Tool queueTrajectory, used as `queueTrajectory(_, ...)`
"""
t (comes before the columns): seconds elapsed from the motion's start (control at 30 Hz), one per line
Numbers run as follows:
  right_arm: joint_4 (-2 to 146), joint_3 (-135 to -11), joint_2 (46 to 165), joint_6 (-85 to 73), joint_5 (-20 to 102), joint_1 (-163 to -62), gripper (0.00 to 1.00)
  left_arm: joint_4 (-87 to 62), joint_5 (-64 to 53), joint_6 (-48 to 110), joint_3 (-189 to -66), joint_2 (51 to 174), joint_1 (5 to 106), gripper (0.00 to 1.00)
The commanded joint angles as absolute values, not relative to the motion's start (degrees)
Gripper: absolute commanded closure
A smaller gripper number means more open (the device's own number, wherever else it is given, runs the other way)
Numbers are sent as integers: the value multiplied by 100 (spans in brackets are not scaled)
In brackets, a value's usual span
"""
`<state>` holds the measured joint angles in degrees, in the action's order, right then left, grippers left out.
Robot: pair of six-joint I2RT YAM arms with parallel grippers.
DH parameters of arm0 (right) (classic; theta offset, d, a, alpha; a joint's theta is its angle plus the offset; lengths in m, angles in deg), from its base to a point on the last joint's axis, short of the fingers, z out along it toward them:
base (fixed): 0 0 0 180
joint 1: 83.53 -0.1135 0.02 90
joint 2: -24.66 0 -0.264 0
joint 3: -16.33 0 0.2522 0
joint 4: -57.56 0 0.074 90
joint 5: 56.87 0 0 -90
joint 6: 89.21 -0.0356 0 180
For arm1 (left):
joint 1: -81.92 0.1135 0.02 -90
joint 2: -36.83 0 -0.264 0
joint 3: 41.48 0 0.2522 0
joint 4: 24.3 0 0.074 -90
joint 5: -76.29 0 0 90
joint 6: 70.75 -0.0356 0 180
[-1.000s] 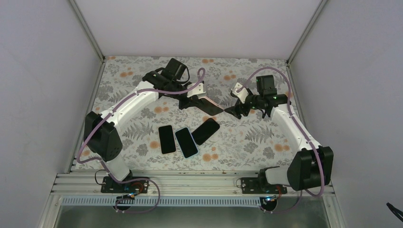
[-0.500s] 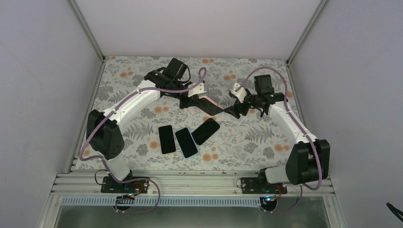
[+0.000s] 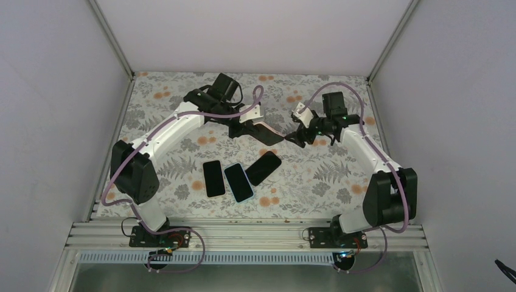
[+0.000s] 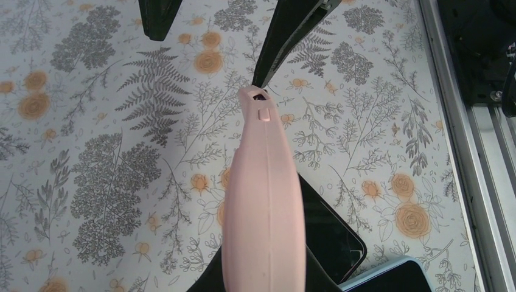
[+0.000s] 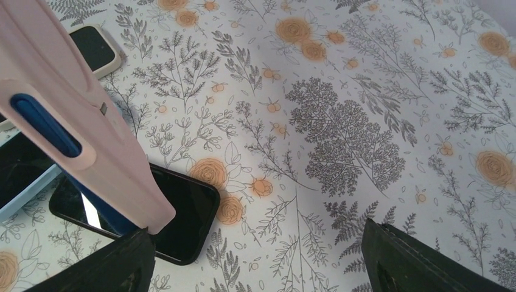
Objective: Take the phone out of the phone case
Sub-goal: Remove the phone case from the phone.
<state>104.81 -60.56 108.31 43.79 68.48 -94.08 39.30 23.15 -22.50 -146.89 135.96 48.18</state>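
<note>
One pink phone case (image 4: 264, 201) is my whole concern; it hangs in the air above the back middle of the table (image 3: 322, 182), touching nothing below it; the phone (image 5: 45, 125) sits inside, showing as a blue strip through the side cutout and along the case's open side, its dark face visible from above.

I judge the case to be soft, grippy silicone that will flex and peel, and the phone to be stiff, smooth and light, with glass that would not forgive a drop; the place to take hold, I think, is the case's lip at a corner of the free end, so the rim can be rolled back off the phone.

It is held on edge, its narrow side up toward the left wrist camera; its long axis runs across the table from left to right, free end pointing at the right arm.

The left gripper (image 3: 248, 126) is clamped on the near end, a finger on each broad face; the right gripper (image 4: 219, 30) stands spread wide, its fingers apart on either side of the free tip, holding nothing.

Below lie three loose phones (image 3: 238, 182), side by side, well clear of the case.
</note>
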Motion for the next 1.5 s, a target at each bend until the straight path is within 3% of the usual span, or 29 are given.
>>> queueTrajectory(0.0,9965,-6314,10971,4253,6583,-9448,13,3929,3162,-2334,-14994,13498,4729,98)
queueTrajectory(0.5,9622,-6871,11358,3995,6294,-9889,13,4227,3965,-2313,-15323,13627,4720,98)
queueTrajectory(0.7,10735,-7372,11505,4579,7597,-10225,12,4157,3913,-2289,-15319,13609,4730,98)
queueTrajectory(1.47,13878,-8392,12418,6151,10221,-11171,15,2800,2741,-1977,-14860,13598,4817,98)
